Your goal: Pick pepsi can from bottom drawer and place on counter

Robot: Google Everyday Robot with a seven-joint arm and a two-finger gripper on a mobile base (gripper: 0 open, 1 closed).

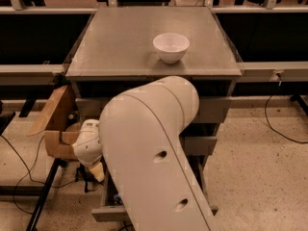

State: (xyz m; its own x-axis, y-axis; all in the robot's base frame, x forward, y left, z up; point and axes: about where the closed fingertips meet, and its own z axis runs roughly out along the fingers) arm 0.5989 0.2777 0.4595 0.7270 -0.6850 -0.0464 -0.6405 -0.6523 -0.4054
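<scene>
My big white arm (154, 158) fills the foreground and hides most of the cabinet front. Its wrist bends down at the left, and the gripper (99, 173) hangs just left of the open bottom drawer (108, 214), outside it. Only a small bluish sliver (117, 197) shows in the drawer beside the arm, and it seems to be the pepsi can. The rest of the drawer's inside is hidden. The grey counter (125, 42) lies above and behind the arm.
A white bowl (171, 47) stands on the counter right of centre. An open cardboard box (55, 124) sits left of the cabinet on a black stand (45, 196). Cables run over the floor on both sides.
</scene>
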